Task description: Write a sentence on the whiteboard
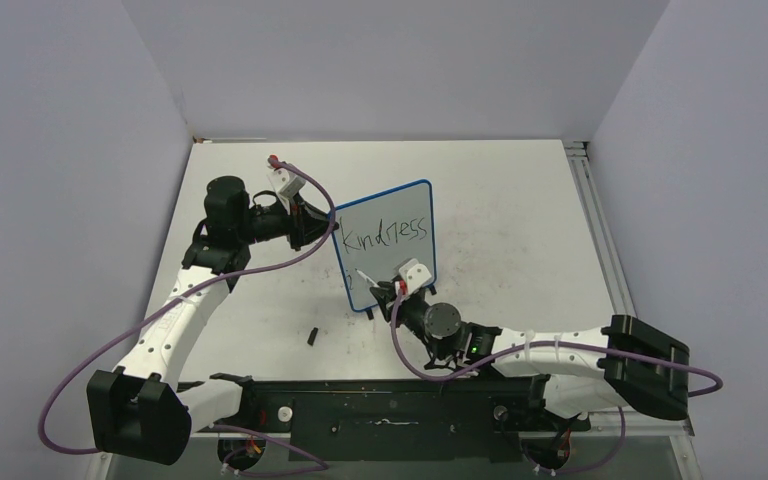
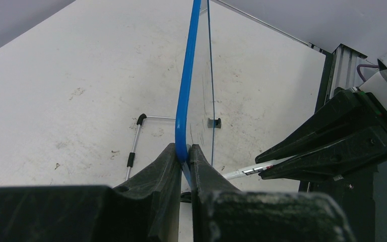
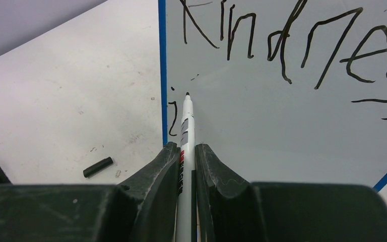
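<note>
Now, board [image 1: 385, 245]: upright mid-desk [image 1: 520, 200], reads "Kindness".
Left claw [image 2: 183, 151]: clamped on board's blue edge, steadying it.
Right claw [image 3: 186, 151]: grips marker [image 3: 187, 118], tip at second line's start.

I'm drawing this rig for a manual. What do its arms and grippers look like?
The left arm and right arm have white link shells with black joints and housings. A purple cable loops along each. The left gripper and right gripper have black wedge-shaped fingers, with a white block at each wrist.
</note>
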